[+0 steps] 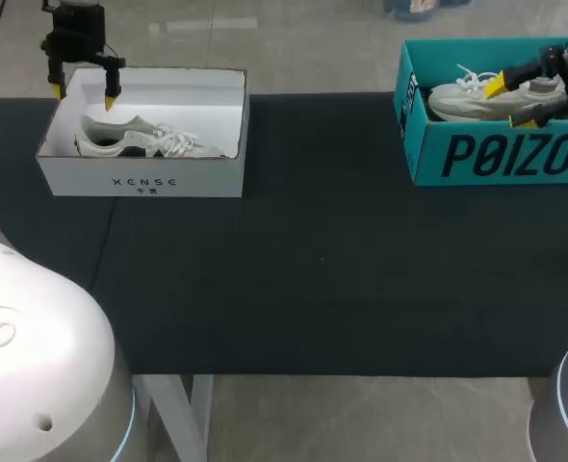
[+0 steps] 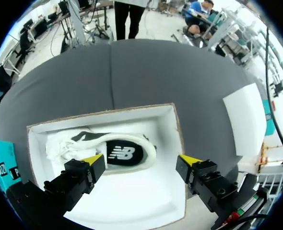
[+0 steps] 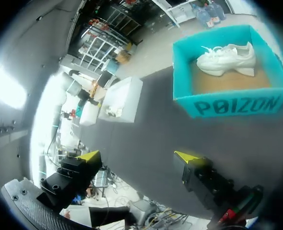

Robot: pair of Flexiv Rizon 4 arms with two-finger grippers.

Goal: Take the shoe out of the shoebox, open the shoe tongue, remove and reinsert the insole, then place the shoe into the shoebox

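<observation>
Beneath left gripper (image 2: 141, 159), shoe (image 2: 108, 151) in shoebox (image 2: 144, 201)

Shoe (image 1: 140, 138) inside left shoebox (image 1: 72, 178).

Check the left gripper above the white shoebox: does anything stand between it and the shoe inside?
Nothing visible does. The left gripper hangs open above the white shoebox, which has no lid on, and the shoe lies uncovered on the box floor below its fingers; only the box walls surround it.
</observation>
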